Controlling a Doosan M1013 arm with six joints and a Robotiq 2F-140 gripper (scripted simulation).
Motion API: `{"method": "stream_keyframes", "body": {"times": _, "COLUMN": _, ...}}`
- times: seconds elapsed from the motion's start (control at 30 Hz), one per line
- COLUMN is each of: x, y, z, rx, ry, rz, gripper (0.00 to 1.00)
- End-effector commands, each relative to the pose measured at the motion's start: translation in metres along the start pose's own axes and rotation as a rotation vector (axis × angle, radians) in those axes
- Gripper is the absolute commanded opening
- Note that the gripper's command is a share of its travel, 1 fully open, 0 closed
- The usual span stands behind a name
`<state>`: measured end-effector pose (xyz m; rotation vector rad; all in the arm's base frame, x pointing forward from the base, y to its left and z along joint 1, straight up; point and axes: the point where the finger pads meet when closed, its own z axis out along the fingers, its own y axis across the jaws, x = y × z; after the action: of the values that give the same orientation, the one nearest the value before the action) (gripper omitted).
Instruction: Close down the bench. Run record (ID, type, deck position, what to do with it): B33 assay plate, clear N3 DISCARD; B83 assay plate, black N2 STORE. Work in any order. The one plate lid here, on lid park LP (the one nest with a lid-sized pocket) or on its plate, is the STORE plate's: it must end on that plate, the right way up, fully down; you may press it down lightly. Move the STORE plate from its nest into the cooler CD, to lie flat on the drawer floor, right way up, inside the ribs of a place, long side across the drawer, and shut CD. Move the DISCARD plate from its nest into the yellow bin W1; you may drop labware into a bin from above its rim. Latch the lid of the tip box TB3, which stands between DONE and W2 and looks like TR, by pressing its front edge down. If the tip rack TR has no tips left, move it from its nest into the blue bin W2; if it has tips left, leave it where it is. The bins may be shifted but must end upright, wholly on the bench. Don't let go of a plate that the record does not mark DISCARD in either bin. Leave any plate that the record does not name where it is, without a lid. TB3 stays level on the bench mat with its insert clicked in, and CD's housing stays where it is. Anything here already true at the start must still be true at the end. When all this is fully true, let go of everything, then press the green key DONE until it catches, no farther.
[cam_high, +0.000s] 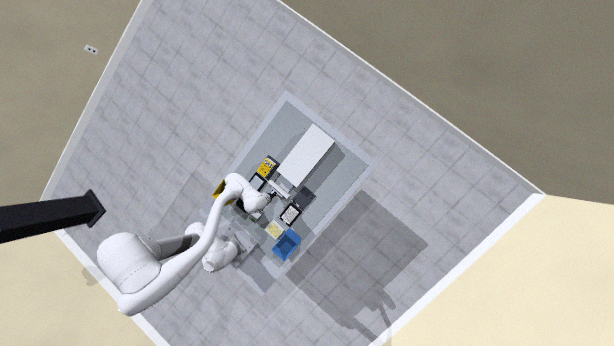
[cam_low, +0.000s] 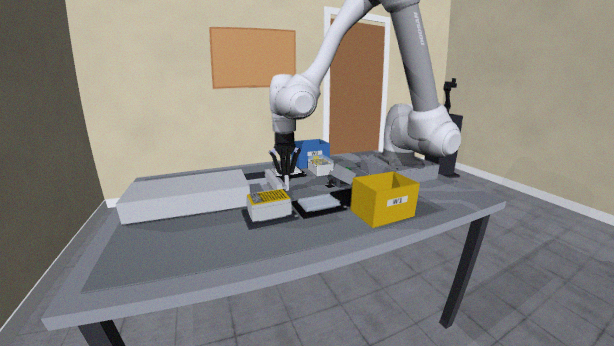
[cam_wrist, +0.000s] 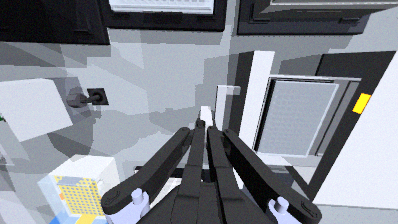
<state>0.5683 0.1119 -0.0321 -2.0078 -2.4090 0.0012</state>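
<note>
The end effector is closed on nothing, pointing down. Just beyond its tips stands the cooler's white drawer front, the drawer open beside it with a pale plate inside. A glancing push could jam the drawer or shift the cooler housing on the worktop.

Gripper closed, empty, pointing down
</note>
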Motion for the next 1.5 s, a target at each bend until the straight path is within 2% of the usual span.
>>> {"method": "stream_keyframes", "body": {"times": 0.0, "x": 0.000, "y": 0.005, "z": 0.000, "rx": 0.000, "ry": 0.000, "rz": 0.000, "gripper": 0.00}}
{"method": "stream_keyframes", "body": {"times": 1.47, "x": 0.000, "y": 0.054, "z": 0.000, "rx": 0.000, "ry": 0.000, "rz": 0.000, "gripper": 0.00}}
